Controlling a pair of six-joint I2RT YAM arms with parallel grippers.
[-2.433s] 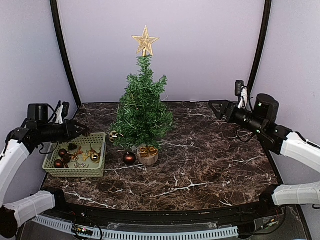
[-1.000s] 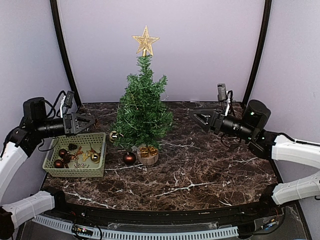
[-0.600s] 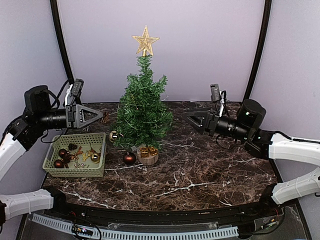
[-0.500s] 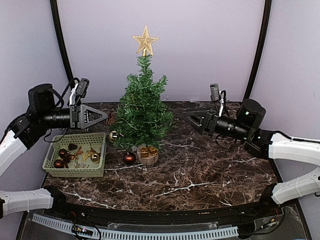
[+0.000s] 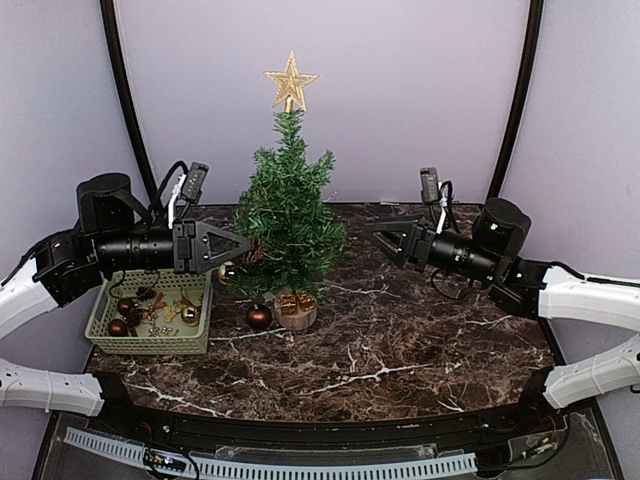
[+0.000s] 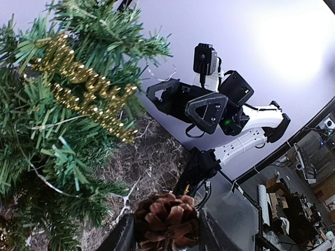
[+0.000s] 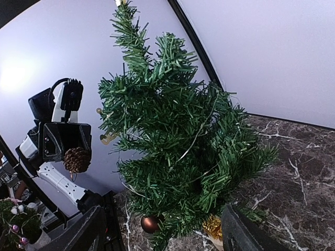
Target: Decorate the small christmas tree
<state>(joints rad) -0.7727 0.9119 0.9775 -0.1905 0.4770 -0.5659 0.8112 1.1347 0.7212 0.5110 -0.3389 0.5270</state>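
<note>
Hanging the pinecone calls for care: the small christmas tree stands upright on the marble table, beside the basket. State of the left gripper: jaws partly closed on the pinecone, just beside the left-hand branches. State of the right gripper: jaws wide, empty, near the opposite side. The tree is judged light and easily tipped (tall crown, small wooden base); branches look springy. Brace at the base, not at branch tips.

The small christmas tree, dark green, stands upright on the table, a gold star on top.
</note>
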